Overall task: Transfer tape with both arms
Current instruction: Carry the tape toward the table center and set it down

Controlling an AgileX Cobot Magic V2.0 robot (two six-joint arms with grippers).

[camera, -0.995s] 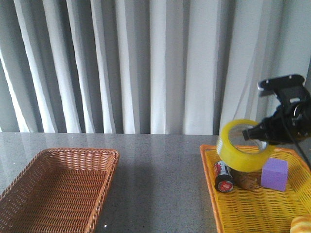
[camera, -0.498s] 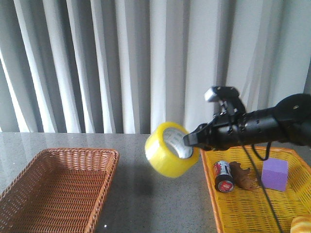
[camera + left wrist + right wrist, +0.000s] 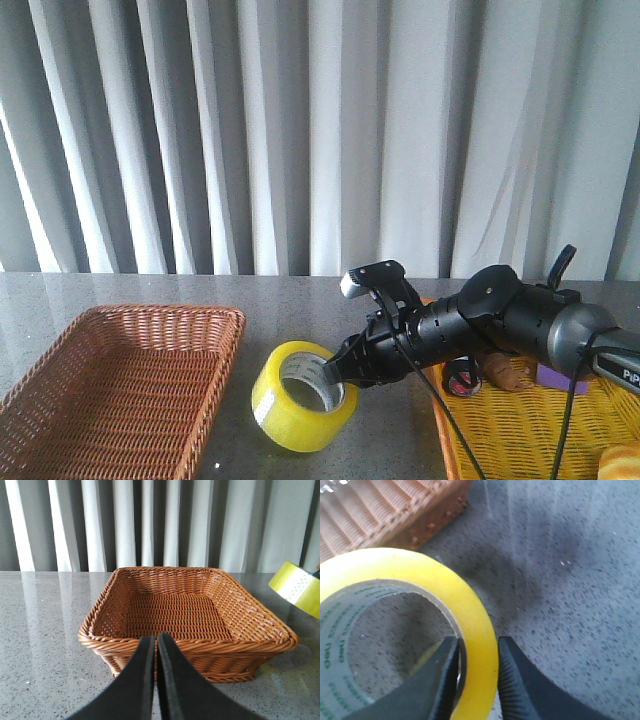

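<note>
Gripping: right gripper (image 3: 340, 374) clamps the tape (image 3: 298, 394) by its wall, one finger (image 3: 444, 680) inside the core, the other outside.
Tape position: lower centre of the front view, low at the grey desk (image 3: 330, 300), tilted; whether it touches the surface cannot be told.
Tape neighbours: between the brown wicker basket (image 3: 60, 400) at lower left and the yellow basket (image 3: 520, 440) at lower right.
Right arm: black, stretched leftward from the lower right.
Left gripper (image 3: 156, 645): fingers pressed nearly together, holding nothing, just before the brown basket's near rim.
Yellow basket contents: a battery (image 3: 462, 381), a purple block (image 3: 558, 377), both partly hidden by the arm.
Backdrop: grey pleated curtain (image 3: 300, 130).
</note>
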